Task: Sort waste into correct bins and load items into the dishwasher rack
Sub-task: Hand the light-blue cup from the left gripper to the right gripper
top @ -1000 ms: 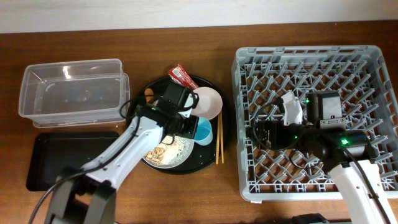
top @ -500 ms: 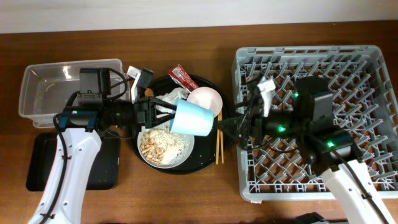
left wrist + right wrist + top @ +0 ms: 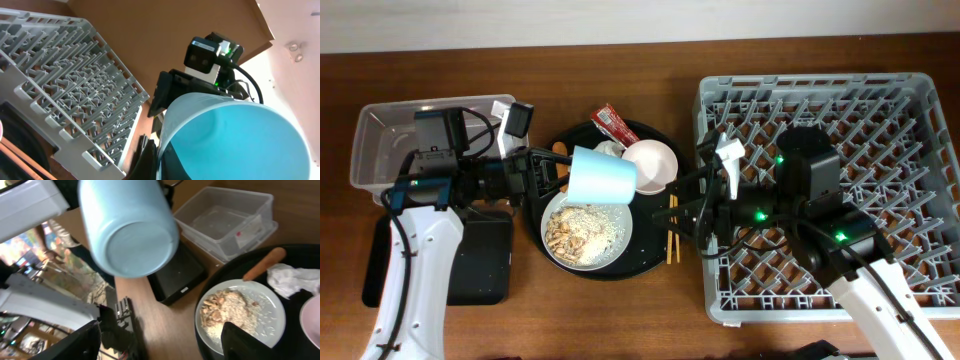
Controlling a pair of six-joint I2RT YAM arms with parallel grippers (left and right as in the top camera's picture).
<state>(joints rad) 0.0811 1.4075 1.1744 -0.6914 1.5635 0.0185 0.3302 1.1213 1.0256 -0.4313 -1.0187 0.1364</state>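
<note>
My left gripper (image 3: 557,173) is shut on the rim of the light-blue cup (image 3: 601,176) and holds it on its side above the round black tray. In the left wrist view the cup (image 3: 235,135) fills the lower right. My right gripper (image 3: 686,211) is open and empty, pointing left at the cup's base (image 3: 127,225). The pale plate (image 3: 610,235) holds beige food scraps (image 3: 572,235). The white bowl (image 3: 654,164), red wrapper (image 3: 613,120), white tissue (image 3: 290,277), carrot stick (image 3: 263,264) and chopsticks (image 3: 671,236) lie on the round tray. The grey rack (image 3: 880,110) is at the right.
The clear tub (image 3: 430,140) stands at the back left, with the shallow black tray (image 3: 410,262) in front of it. The round black tray (image 3: 645,262) sits mid-table. My right arm reaches out over the rack's left wall (image 3: 705,180).
My left gripper has lifted the cup off the round tray, turned it on its side and drawn back left. My right gripper has moved left out of the rack toward the cup.
</note>
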